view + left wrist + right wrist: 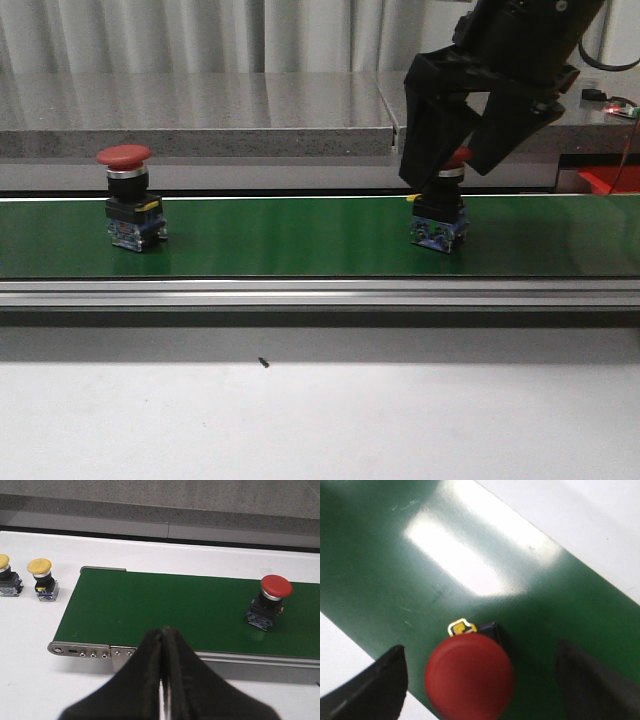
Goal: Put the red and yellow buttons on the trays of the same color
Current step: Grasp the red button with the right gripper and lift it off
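The right arm's black two-fingered gripper [455, 165] hangs over the green conveyor belt [300, 238] with its fingers spread wide, straddling a red mushroom-cap push button on a black and blue switch body [440, 215]. In the right wrist view the red cap [469, 676] sits in the gap, nearer one finger [375, 692] than the other [597, 685], and green belt shows between the cap and each of them, so the claw is released and grips nothing. This button stands upright on the belt, toward the belt's right end and about midway between its far and near edges. A small yellow tab [460, 627] pokes out from the switch body under the cap.

A second red mushroom-cap push button with the same black and blue base [130, 198] stands upright toward the belt's left end, well apart from the first. The left wrist view shows it [269, 601] alone on the green surface.

The left arm's black gripper [163, 680] is clenched, its two fingers pressed together with only a thin seam between them and nothing held. It hovers near the belt's aluminium side rail [82, 650], at the belt's left end.

Off that end, on the white table [30, 680], two yellow mushroom-cap push buttons stand side by side: one [42, 579] just beside the belt's corner, the other [7, 575] cut off by the edge of the view.
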